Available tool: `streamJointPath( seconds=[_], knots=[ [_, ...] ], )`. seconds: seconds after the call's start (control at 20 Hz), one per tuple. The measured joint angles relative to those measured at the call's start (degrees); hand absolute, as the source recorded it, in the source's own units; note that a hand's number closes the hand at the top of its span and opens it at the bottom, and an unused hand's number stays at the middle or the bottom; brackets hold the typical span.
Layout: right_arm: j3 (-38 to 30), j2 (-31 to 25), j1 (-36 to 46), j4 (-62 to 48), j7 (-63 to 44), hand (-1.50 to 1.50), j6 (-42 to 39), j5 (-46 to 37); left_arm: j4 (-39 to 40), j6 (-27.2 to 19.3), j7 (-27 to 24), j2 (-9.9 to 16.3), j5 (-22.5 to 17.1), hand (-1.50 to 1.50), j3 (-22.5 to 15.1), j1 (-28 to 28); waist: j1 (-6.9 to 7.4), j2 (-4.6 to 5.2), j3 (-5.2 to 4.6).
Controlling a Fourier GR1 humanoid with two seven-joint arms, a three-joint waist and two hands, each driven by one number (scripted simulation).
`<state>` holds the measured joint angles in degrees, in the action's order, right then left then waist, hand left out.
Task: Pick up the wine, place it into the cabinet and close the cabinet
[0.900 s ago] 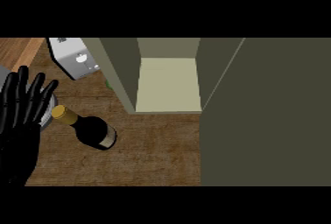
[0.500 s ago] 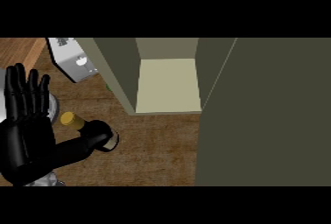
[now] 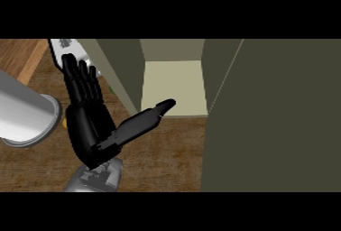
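Left hand: the left hand [image 3: 88,118] shows at the centre-left of the head view, with its grey wrist entering from 6 o'clock. It is released, with the fingers [image 3: 81,81] straight, close together and pointing to 12 o'clock.
Thumb: the thumb [image 3: 143,119] is spread wide and angled towards 2 o'clock. Its tip lies over the front edge of the cabinet's pale shelf.
Grasp: nothing is seen curled in or pinched by the hand.
Right hand: no right hand shows in the view.
Wine: only a small sliver of yellow from the wine [image 3: 64,121] shows, at the hand's 9 o'clock edge. The rest of the bottle is hidden, so I cannot tell whether the hand touches it. It is on the counter side, outside the cabinet.
Cabinet: the cabinet [image 3: 123,72] stands open at 1 to 2 o'clock from the hand. Its olive side wall is just beside the fingers.
Shelf: the pale shelf [image 3: 174,85] inside is bare where it shows.
Door: the cabinet door [image 3: 273,113] is a wide, dark olive panel that fills the view from 1 to 5 o'clock.
Counter: the wooden counter [image 3: 160,153] shows below the shelf, at 4 o'clock from the hand.
Grey cylinder: a large grey cylinder [image 3: 20,113] sits at 9 o'clock, close to the view. I cannot tell what it belongs to.
White object: a white and grey object [image 3: 66,49] lies at 11 o'clock, partly behind the fingertips.
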<state>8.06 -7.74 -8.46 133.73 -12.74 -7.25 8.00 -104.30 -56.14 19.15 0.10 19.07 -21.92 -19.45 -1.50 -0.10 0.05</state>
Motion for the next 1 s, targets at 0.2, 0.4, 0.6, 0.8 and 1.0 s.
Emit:
streamJointPath(
  seconds=[0.2,0.4,0.6,0.8,1.0],
  knots=[
    [0.46,-0.05,-0.52,4.25,-4.73,-1.5,0.98,0.57,3.68,-3.86,8.42,-0.12,5.34,-1.5,-2.08,-7.43,0.59,-0.06,-0.01],
    [0.38,-0.15,1.74,5.68,-9.09,-1.5,2.41,0.38,5.29,-7.15,14.4,-0.06,10.58,-1.5,-4.59,-10.85,0.98,-0.09,-0.01],
    [1.4,0.36,2.4,6.37,-10.81,-1.5,3.34,-0.48,5.21,-7.82,21.88,-0.08,16.27,-1.5,-4.28,-14.0,1.21,-0.17,0.0],
    [2.49,0.71,5.37,6.95,-14.22,-1.5,5.19,-2.18,3.68,-7.93,28.65,-0.06,23.04,-1.5,-4.16,-14.69,1.5,-0.27,-0.01],
    [2.47,0.68,6.5,7.51,-16.14,-1.5,5.97,-2.71,1.96,-7.3,34.46,-0.06,29.79,-1.5,-3.59,-14.47,1.51,-0.28,-0.01]
  ],
)
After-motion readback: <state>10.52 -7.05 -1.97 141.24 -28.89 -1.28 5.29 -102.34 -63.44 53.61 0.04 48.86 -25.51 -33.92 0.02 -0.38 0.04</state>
